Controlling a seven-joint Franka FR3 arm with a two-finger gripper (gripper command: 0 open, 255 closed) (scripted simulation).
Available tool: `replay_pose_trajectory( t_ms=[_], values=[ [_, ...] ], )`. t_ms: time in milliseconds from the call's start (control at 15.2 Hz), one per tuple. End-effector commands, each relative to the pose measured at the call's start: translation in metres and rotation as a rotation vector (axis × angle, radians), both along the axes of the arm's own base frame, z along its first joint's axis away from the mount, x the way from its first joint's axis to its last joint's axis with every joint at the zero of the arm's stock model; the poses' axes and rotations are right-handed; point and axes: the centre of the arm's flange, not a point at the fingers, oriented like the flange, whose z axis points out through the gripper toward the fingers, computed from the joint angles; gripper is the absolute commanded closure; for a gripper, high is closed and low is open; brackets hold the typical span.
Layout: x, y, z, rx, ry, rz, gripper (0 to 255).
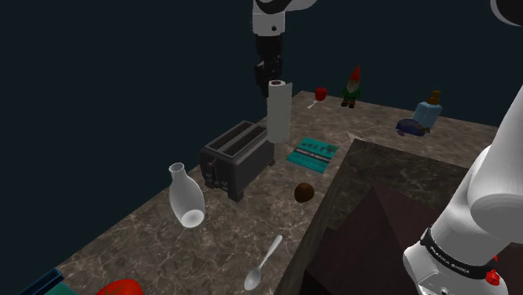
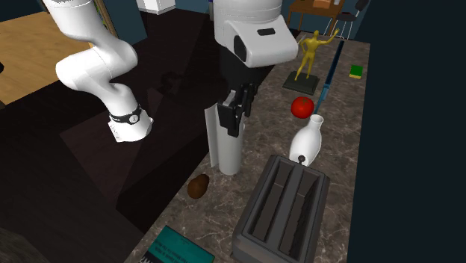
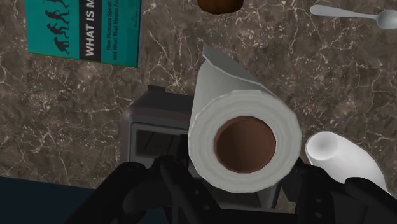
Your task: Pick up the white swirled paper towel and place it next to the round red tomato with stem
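1. The black fingers of the gripper [image 3: 240, 178] stand apart, one on each side of the top of the paper towel roll [image 3: 245, 108]. They hold it.
2. The white roll hangs upright above the marbled counter [image 1: 126, 226], with its brown core facing up toward the hand.
3. A dark toaster [image 1: 237, 157] sits below the raised roll.
4. Past the toaster is a white vase [image 1: 186, 197], and past that the red tomato [image 2: 302, 107], well apart from the roll. Only the vase stands between roll and tomato.
5. On the roll's other side lie a teal book [image 1: 313, 153], a brown ball [image 1: 304, 193] and a spoon [image 1: 266, 261], all flat on the counter.
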Motion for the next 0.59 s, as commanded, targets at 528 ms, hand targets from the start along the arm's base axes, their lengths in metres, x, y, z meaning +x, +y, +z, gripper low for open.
replay_pose_trajectory(
  t_ms=[528],
  values=[
    [-0.014,0.036,0.036,0.000,0.000,0.000,255]
  ],
)
